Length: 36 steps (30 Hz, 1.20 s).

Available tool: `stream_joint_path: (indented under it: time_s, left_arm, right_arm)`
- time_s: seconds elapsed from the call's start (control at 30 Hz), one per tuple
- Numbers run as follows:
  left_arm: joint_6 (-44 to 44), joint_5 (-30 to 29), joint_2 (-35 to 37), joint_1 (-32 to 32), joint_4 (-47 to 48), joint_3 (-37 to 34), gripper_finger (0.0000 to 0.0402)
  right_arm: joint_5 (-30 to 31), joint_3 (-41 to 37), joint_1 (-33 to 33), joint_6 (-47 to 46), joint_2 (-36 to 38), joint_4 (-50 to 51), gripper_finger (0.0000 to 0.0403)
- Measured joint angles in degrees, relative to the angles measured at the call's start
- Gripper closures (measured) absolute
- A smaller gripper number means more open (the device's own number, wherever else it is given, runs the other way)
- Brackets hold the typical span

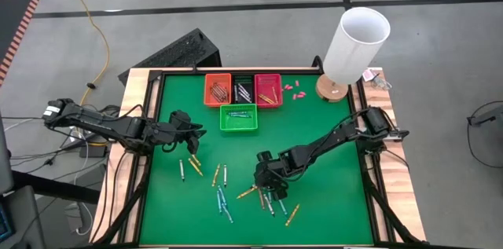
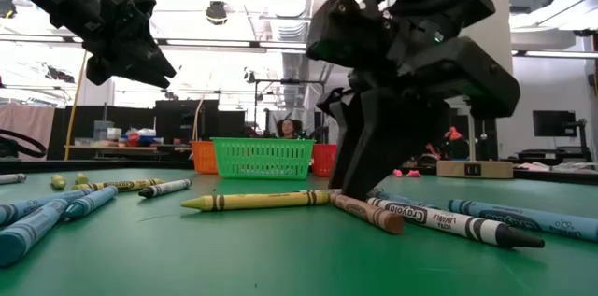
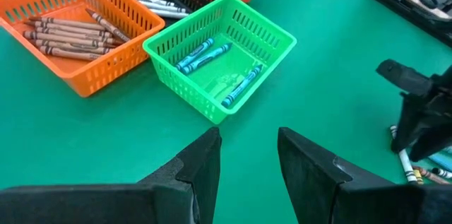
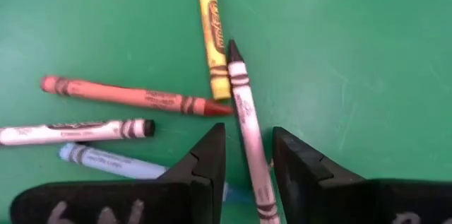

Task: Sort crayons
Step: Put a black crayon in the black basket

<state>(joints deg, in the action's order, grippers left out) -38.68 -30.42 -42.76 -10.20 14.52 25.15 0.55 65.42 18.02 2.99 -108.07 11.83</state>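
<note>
Your right gripper (image 4: 247,164) sits low w/ fingers part-open astride a white crayon (image 4: 247,121); yellow crayon (image 4: 210,33) and red crayon (image 4: 134,95) crowd its tip. Left gripper (image 3: 247,160) open, empty, near green basket (image 3: 220,53).

Green mat (image 1: 314,162), yellow crayon (image 4: 210,33), orange basket (image 3: 70,12), green basket (image 3: 219,47).

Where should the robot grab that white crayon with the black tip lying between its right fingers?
Probably mid-barrel, from straight above: the white crayon lies flat on the green table, running between the right gripper's open fingers, so closing across its thin width should pinch it, clear of the yellow crayon.
</note>
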Motion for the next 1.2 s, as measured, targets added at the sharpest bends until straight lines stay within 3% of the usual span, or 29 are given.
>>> stream_joint_path:
  time_s: [0.23,0.63,1.2]
  left_arm:
    - [0.0,0.0,0.0,0.0,-0.1,0.0,0.0271]
    - [-0.2,0.0,0.0,0.0,-0.2,0.0,0.0271]
    - [-0.2,0.1,0.0,0.0,-0.5,0.0,0.0271]
  right_arm:
    - [2.2,0.0,0.0,0.0,0.0,1.0,0.0299]
    - [2.4,0.0,-1.1,-2.8,0.0,1.4,0.0394]
    - [-0.7,4.5,-7.3,0.1,3.3,2.1,0.0399]
